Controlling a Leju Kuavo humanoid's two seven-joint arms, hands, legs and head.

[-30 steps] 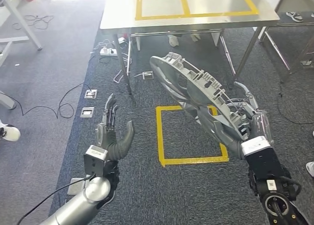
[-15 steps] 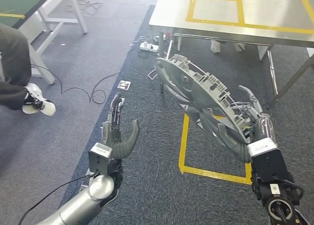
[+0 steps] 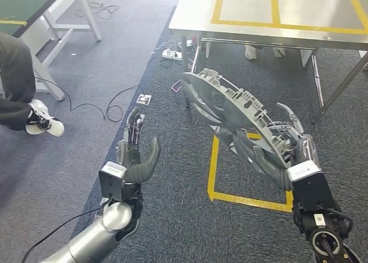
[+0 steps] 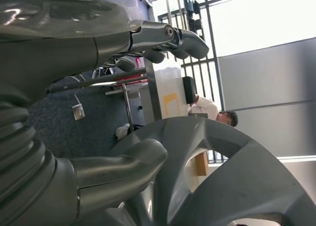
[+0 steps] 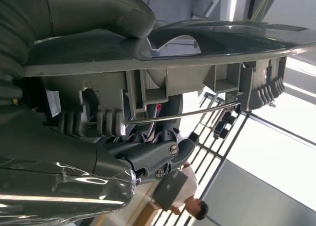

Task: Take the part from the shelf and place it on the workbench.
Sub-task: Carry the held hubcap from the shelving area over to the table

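Note:
A long grey plastic part (image 3: 234,111) with ribs and clips is held up in the air by my right hand (image 3: 284,151), which grips its near end. The right wrist view shows the part (image 5: 178,63) clamped between the thumb and the fingers (image 5: 156,157). My left hand (image 3: 134,154) is raised to the left of the part, empty, fingers straight and thumb spread. In the left wrist view, the left hand (image 4: 111,102) has the part's curved grey end (image 4: 231,171) just beyond it. The steel workbench (image 3: 195,13) with yellow tape rectangles stands ahead, beyond the part's far tip.
A yellow tape square (image 3: 243,180) marks the dark carpet under the part. Cables and a power strip (image 3: 173,54) lie by the workbench legs. A person's leg and shoe (image 3: 41,119) are at the left, beside another table (image 3: 48,22). Floor sockets (image 3: 144,99) dot the carpet.
The camera has swung, so the workbench moved right in view and a person's leg came in at the left. Both hands keep their poses, the right still holding the part.

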